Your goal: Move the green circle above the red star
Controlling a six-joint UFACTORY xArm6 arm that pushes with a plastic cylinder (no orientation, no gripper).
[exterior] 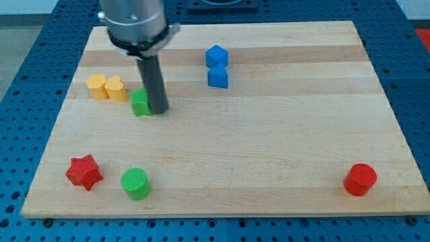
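Wood, pale and striped in planks — that's the board [269, 134], sitting on a blue perforated bench [410, 81]. No lettering or label is legible anywhere, and no containers are on show, just loose blocks.

Down at the view's bottom left, the green circle [136, 183] stands just beside the red star [84, 172], on the star's right and a touch lower, a small gap between them. Far across at the bottom right sits a red cylinder [360, 179], well apart from everything.

Up top, two blue blocks [217, 66] are stacked in line and touching; the upper one looks like a cube turned on a corner, the lower more squared to the camera. At the upper left, two yellow blocks [107, 88] press side by side, their exact shapes hard to call from here.

Now the rod [154, 84] — it comes straight down from the grey arm housing, and my tip [158, 109] is planted on the wood hard against the right side of a small green block [140, 103], partly hiding it. It grips nothing; it's a bare rod, contact only. That green block lies just right of the yellow pair, well above the green circle.
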